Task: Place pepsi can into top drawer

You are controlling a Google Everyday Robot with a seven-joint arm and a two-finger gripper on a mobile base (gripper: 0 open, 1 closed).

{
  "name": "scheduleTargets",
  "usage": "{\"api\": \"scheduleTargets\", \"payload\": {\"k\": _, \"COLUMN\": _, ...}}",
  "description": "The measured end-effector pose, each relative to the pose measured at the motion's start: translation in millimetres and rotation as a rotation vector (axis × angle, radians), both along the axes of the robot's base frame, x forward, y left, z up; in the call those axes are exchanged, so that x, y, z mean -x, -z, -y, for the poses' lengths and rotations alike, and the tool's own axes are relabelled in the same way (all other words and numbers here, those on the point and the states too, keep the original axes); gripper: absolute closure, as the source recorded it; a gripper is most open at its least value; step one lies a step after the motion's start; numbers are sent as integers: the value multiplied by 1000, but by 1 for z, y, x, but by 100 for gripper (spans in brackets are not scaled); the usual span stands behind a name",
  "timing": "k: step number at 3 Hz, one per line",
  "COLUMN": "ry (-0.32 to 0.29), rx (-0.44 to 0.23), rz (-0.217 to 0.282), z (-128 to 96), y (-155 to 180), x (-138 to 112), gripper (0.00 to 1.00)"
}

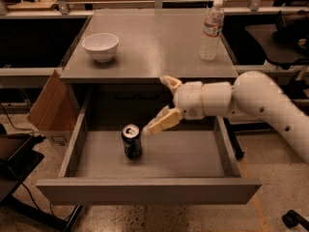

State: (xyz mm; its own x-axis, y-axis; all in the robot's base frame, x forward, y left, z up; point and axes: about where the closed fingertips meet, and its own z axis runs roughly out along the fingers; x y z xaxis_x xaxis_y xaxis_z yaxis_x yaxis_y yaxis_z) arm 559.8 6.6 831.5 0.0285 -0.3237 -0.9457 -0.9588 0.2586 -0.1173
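Pepsi can point(131, 141): upright on the floor of the top drawer point(145, 190), left of centre; I judge it delivered.
Gripper point(154, 104): released, fingers spread, holding nothing, just right of the can's top.
Reason: I read the spread fingers as letting the can stand alone.
Risk: the lower finger is near its rim; I could tip it.

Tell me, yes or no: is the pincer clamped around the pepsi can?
No, the open pincer sits above and right of the pepsi can, which stands upright in the top drawer.

Dark pepsi can point(132, 141) stands upright in open top drawer point(145, 191), tool point(155, 104) just beside.
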Motion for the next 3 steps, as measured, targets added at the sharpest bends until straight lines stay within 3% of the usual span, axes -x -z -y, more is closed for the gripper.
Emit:
{"api": "scheduleTargets", "payload": {"k": 1, "ry": -67, "rx": 19, "rz": 40, "z": 23, "y": -52, "x": 8, "gripper": 0}}
{"api": "scheduleTargets", "payload": {"k": 2, "ry": -118, "rx": 34, "rz": 28, "z": 27, "y": -55, "x": 19, "gripper": 0}}
{"api": "scheduleTargets", "payload": {"k": 3, "ry": -92, "rx": 45, "rz": 39, "z": 32, "y": -57, "x": 15, "gripper": 0}}
